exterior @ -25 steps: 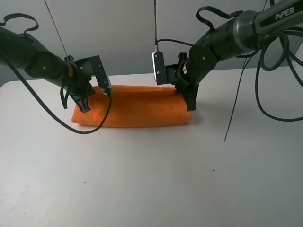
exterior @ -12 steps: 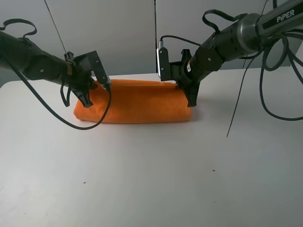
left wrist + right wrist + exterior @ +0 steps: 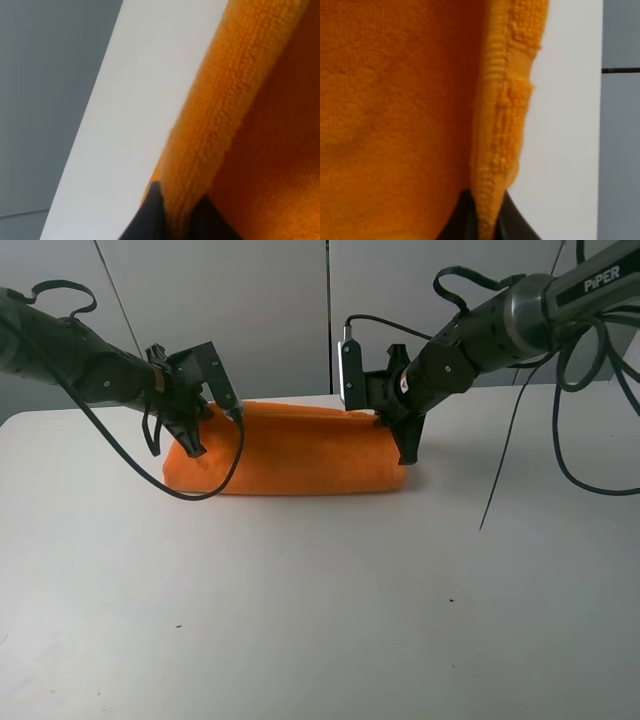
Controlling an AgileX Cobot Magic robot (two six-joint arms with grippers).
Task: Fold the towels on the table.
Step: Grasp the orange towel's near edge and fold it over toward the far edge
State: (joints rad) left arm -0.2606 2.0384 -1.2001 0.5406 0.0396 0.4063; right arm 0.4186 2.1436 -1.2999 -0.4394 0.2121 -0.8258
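The orange towel lies as a long folded band near the far edge of the white table. My left gripper is shut on the towel's left end; in the left wrist view the dark fingertips pinch the terry edge. My right gripper is shut on the towel's right end; in the right wrist view the fingertips clamp the woven border band. Both grippers hold the top layer low over the table. The white label is hidden.
A grey wall stands just behind the table's far edge. Black cables hang from the right arm over the table's right side. A cable loop droops from the left arm in front of the towel.
Both grippers have carried the towel's edge away from the camera toward the far side. The folded band has shifted back and looks about as deep front to back as before. Both grips stay shut.
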